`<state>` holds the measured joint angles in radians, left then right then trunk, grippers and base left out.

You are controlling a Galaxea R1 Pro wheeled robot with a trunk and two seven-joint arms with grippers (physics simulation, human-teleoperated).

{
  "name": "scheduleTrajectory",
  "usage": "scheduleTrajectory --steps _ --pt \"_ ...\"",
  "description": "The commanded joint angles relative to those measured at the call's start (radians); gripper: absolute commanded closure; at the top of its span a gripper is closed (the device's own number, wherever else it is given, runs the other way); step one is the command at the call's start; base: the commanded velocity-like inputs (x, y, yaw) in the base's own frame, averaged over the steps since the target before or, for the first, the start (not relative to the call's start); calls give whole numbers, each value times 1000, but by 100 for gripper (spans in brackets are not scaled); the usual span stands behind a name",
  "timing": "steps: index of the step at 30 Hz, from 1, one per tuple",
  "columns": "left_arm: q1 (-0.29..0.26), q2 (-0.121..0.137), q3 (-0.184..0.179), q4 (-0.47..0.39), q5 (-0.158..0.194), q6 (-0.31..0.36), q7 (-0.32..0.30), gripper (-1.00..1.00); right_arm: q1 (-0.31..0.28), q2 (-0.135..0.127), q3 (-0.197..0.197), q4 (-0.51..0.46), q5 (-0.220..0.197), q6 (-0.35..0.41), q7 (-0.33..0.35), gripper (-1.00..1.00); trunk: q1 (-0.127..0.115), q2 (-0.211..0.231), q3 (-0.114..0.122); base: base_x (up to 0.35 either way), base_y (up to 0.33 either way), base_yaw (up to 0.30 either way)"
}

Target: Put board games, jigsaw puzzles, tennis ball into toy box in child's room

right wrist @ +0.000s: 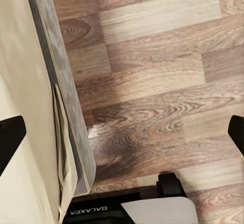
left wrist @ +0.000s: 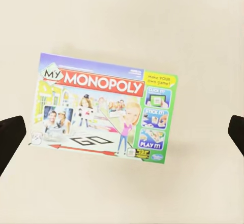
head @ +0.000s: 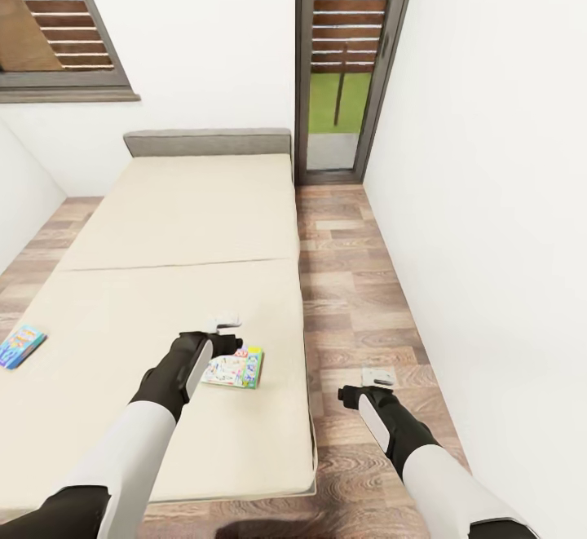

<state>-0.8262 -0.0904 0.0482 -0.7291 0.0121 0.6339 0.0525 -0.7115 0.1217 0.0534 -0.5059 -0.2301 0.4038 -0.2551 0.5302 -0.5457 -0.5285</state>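
A pale board game (head: 235,368) with a green side, printed "My Monopoly", lies flat near the front right edge of the bed (head: 179,229). My left gripper (head: 225,324) hovers open above it. In the left wrist view the board game (left wrist: 104,109) lies between the spread black fingertips (left wrist: 10,142), untouched. A small blue board game (head: 20,345) rests at the bed's left side. Over the wood floor to the right of the bed, my right gripper (head: 378,376) is open and holds nothing. The table, toy box, jigsaw puzzles and tennis ball are out of view.
A grey headboard (head: 208,142) closes the bed's far end, below a white wall. A tall grey-framed window (head: 346,66) stands beyond a strip of plank floor (head: 359,294) between bed and right wall. The bed's grey frame (right wrist: 66,97) and my base (right wrist: 152,209) appear in the right wrist view.
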Motion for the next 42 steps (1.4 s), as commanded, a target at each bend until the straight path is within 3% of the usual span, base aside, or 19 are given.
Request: scheduleTrajectory --steps 1,14,27,42 --pt "0 -1 3 -5 2 5 2 -100 0 -1 6 -2 -10 4 -9 -100 0 -1 -2 0 0 0" --pt "2 -1 1 -57 3 7 0 -100 6 -2 7 -3 -7 7 -10 -100 0 -1 -4 2 0 0" --pt "2 0 1 -68 3 13 0 -100 9 -5 7 -3 -4 6 -9 -100 0 -1 -4 167 53 0" --pt "2 -1 1 -69 3 9 0 -100 10 -5 6 -3 -3 4 -9 -100 0 -1 -4 23 9 0"
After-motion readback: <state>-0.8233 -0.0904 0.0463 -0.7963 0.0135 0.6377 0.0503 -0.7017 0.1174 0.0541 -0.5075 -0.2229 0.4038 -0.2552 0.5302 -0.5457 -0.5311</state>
